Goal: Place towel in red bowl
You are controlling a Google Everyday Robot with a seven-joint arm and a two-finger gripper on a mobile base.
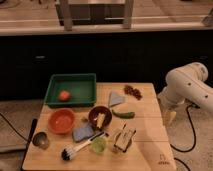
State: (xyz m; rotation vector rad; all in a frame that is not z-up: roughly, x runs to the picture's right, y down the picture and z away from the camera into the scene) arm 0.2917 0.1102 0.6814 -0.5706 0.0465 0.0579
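- Bench (pixel 150 145): light wood, carries every item listed; the pincer (pixel 170 116) hangs just off its right edge.
- Green tray (pixel 70 77): rear left, with one round red fruit (pixel 64 95) inside.
- Dark bowl (pixel 92 116): centre, holding a yellowish item that cannot be identified.
- Green pepper (pixel 123 114): just right of the dark bowl.
- Reddish-brown cluster (pixel 132 91): rear right.
- Brush (pixel 80 147): front, dark head to the left.
- Small green cup (pixel 98 145): beside the brush handle.
- Metal cup (pixel 41 140): front left edge.

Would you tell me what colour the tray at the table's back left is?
Green tray, clearest in the camera view; the tool hangs right of the table.
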